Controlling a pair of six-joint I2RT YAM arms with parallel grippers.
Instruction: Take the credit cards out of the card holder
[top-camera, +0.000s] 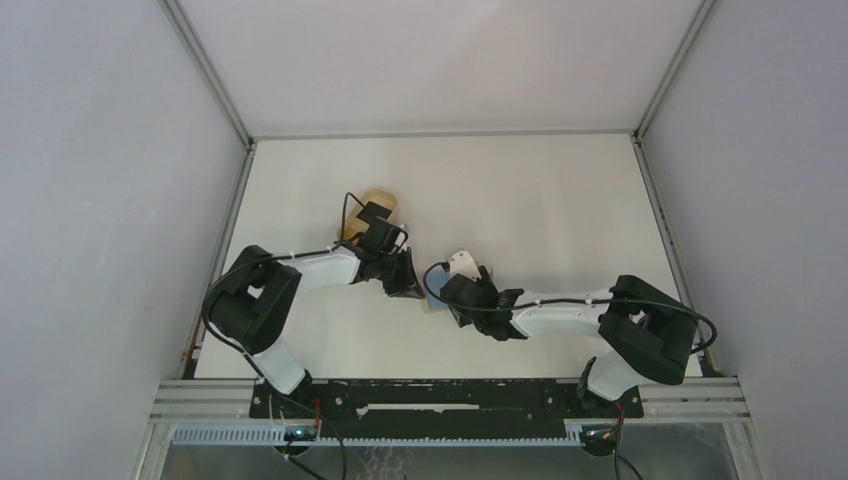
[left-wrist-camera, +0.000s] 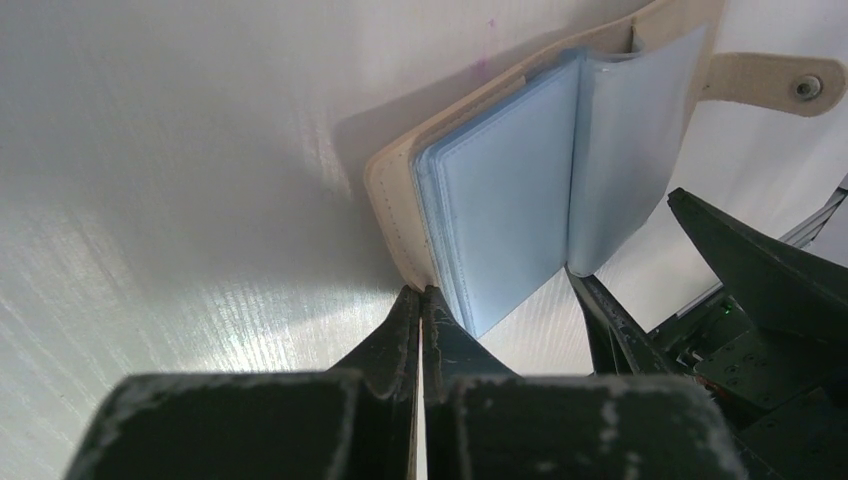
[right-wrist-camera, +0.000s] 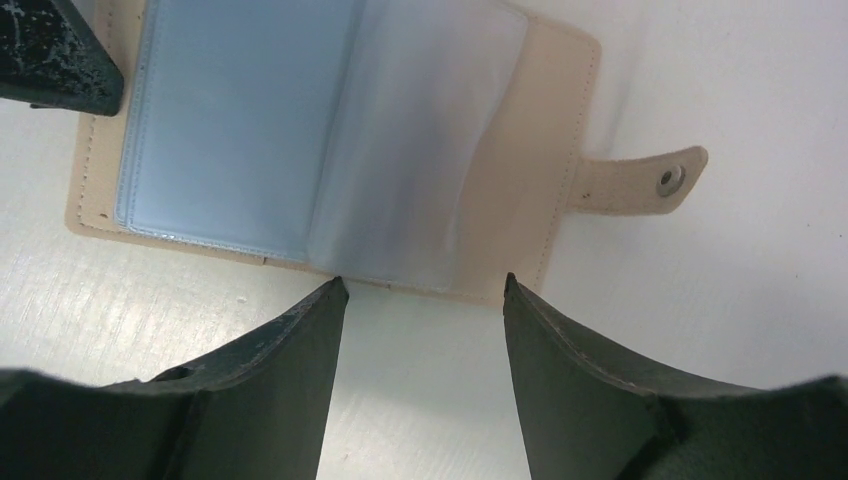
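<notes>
The tan card holder (right-wrist-camera: 560, 130) lies open on the table, its snap tab (right-wrist-camera: 650, 182) sticking out to the side. Light blue plastic sleeve pages sit in it, and a clear sleeve page (right-wrist-camera: 420, 150) stands half turned. My left gripper (left-wrist-camera: 421, 292) is shut, its tips pressing on the corner of the holder's tan cover (left-wrist-camera: 390, 200) beside the blue pages. My right gripper (right-wrist-camera: 424, 285) is open and empty, its tips at the holder's near edge, astride the clear page. In the top view the holder (top-camera: 434, 297) is mostly hidden between the two grippers.
An oval tan tray (top-camera: 380, 203) sits on the table just behind the left wrist. Grey walls with metal rails close in the white table (top-camera: 560, 200) on the left, right and far sides.
</notes>
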